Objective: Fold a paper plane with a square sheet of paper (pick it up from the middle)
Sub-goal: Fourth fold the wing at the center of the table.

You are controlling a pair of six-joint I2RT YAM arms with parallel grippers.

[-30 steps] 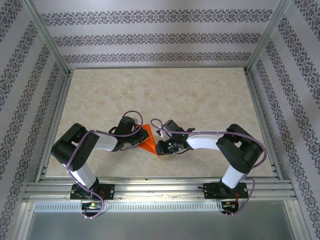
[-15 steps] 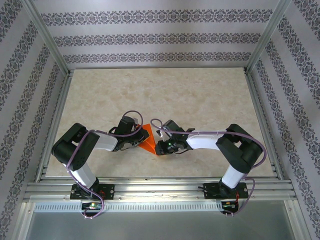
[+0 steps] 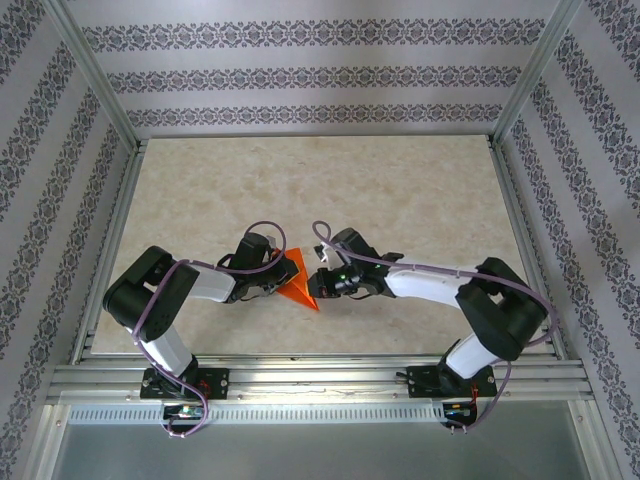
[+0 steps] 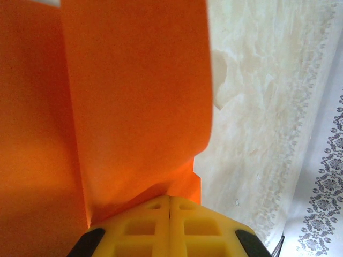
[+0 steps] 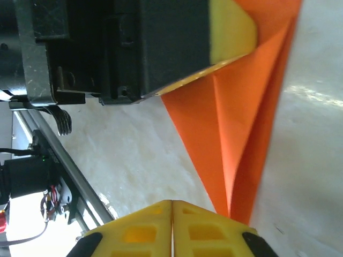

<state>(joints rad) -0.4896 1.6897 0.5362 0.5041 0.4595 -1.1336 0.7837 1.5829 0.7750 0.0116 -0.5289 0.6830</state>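
The orange sheet of paper is folded into a narrow pointed wedge with lengthwise creases and lies between the two arms near the table's front. My left gripper is shut on its left side. In the left wrist view the yellow jaws meet with the paper pinched between them and fanning out ahead. My right gripper sits just right of the paper, shut with nothing in it. In the right wrist view its jaws are pressed together, and the paper's tip runs past beside them. The left gripper's yellow pad shows at the top.
The marble-patterned table stretches away behind the arms. An aluminium frame rail runs along the near edge, and it appears again in the right wrist view. Patterned walls enclose the left, right and back sides.
My right gripper has shut and drawn back from the paper's lower tip, rising slightly, while its elbow swung right. The left gripper and the paper have stayed put.
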